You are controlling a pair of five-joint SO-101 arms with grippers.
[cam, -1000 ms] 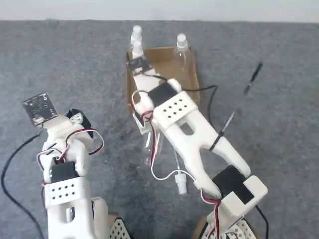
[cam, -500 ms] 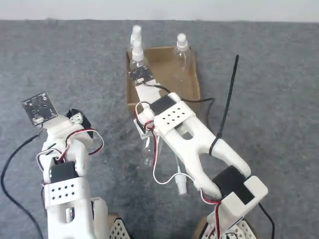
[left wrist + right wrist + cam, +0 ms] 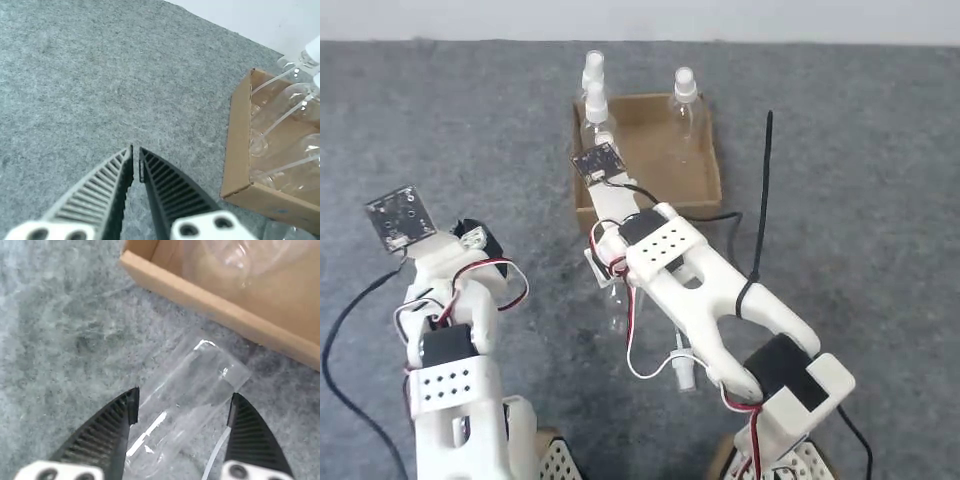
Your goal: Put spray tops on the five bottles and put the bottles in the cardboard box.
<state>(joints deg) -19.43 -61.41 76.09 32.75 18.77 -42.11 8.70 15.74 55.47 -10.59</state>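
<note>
A cardboard box [image 3: 713,185] stands at the back of the grey carpet with four clear bottles in it, each wearing a white spray top [image 3: 685,80]. Another clear bottle [image 3: 616,300] without a top lies on the carpet just in front of the box. My right gripper [image 3: 184,397] is open, its fingers on either side of this lying bottle [image 3: 190,390], close to the box's front wall [image 3: 200,300]. A loose spray top [image 3: 682,368] with its tube lies beside the right arm. My left gripper [image 3: 136,150] hangs shut over bare carpet, left of the box [image 3: 237,145].
A black cable tie [image 3: 765,190] sticks up from the right arm, right of the box. Red and white wires hang along both arms. Open carpet stretches left and right of the box.
The right arm has drawn back from over the box, towards its front wall and down over the lying bottle. The black cable tie swung upright. The left arm has kept still.
</note>
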